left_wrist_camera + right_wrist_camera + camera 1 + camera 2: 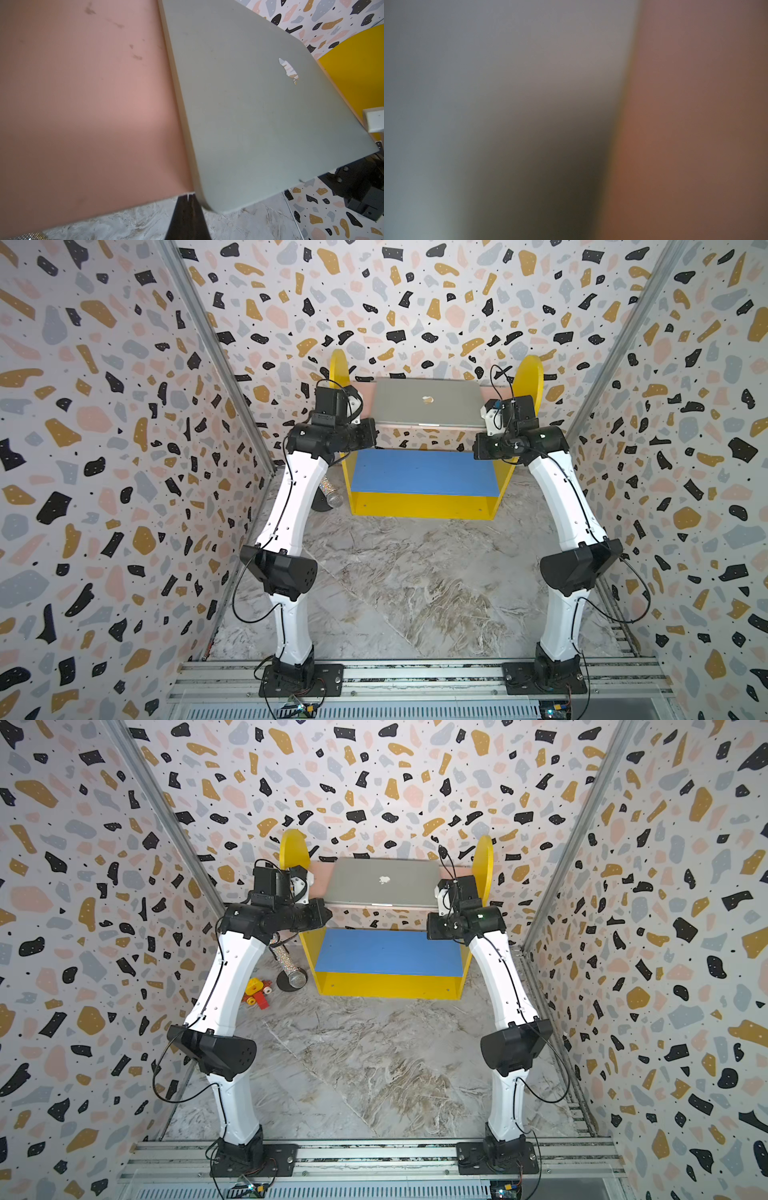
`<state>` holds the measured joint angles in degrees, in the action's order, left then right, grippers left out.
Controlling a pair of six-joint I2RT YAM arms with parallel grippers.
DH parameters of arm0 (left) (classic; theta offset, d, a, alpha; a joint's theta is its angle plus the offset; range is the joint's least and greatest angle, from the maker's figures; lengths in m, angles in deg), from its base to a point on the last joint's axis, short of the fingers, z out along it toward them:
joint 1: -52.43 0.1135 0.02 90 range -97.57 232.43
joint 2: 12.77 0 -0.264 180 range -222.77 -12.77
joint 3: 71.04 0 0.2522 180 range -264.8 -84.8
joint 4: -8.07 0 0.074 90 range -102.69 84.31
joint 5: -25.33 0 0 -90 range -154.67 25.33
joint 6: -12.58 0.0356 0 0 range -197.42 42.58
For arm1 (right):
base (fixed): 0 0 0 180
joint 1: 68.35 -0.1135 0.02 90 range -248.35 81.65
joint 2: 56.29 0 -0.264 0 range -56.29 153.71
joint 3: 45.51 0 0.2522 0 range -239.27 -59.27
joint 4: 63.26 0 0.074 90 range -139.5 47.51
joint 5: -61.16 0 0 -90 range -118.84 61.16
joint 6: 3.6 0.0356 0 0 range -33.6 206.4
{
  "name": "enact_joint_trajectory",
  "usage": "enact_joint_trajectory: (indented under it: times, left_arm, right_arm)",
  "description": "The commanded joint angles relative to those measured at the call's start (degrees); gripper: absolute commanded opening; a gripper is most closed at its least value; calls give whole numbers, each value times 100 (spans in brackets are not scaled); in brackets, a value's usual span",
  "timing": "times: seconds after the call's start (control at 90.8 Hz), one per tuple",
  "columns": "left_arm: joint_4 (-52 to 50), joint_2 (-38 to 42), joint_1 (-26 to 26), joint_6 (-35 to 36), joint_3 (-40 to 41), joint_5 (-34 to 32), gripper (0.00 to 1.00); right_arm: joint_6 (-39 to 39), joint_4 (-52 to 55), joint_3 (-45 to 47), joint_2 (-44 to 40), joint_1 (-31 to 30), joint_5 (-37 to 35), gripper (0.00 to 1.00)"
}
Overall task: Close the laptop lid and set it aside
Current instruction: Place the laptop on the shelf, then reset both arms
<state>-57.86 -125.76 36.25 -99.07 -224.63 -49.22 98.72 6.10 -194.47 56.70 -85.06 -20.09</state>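
The laptop [428, 404] [382, 884] lies on the pink top shelf [83, 104] of a yellow shelf unit. The laptop lid [249, 104] is down, silver-grey cover and apple logo facing up. My left gripper [188, 197] is shut on nothing; its dark tips sit at the shelf's front edge, right beside the laptop's near left corner. The white body of my right gripper [492, 418] stands against the laptop's near right corner, and its jaws are hidden in both top views. The right wrist view is only a grey and pink blur, taken very close up.
The yellow shelf unit [424, 506] has a blue lower shelf [424, 470] and rounded side panels [530, 373] against the back wall. A glittery cylinder [291, 969] and a yellow-red toy [257, 992] lie on the marble floor to its left. Patterned walls close in on both sides.
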Motion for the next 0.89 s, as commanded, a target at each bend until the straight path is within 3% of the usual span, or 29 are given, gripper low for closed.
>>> enact_joint_trajectory:
  times: [0.0, 0.429, 0.881]
  left_arm:
    - [336, 358, 28, 8, 215, -37, 0]
    - [648, 1381, 28, -85, 1473, -49, 0]
    - [1435, 3205, 28, -197, 3703, -318, 0]
  right_arm:
    - [-95, -130, 443, -661, -1, -70, 0]
    - [-13, -769, 2192, -1961, 1, -61, 0]
    - [-61, -1848, 4659, -3952, 1, -35, 0]
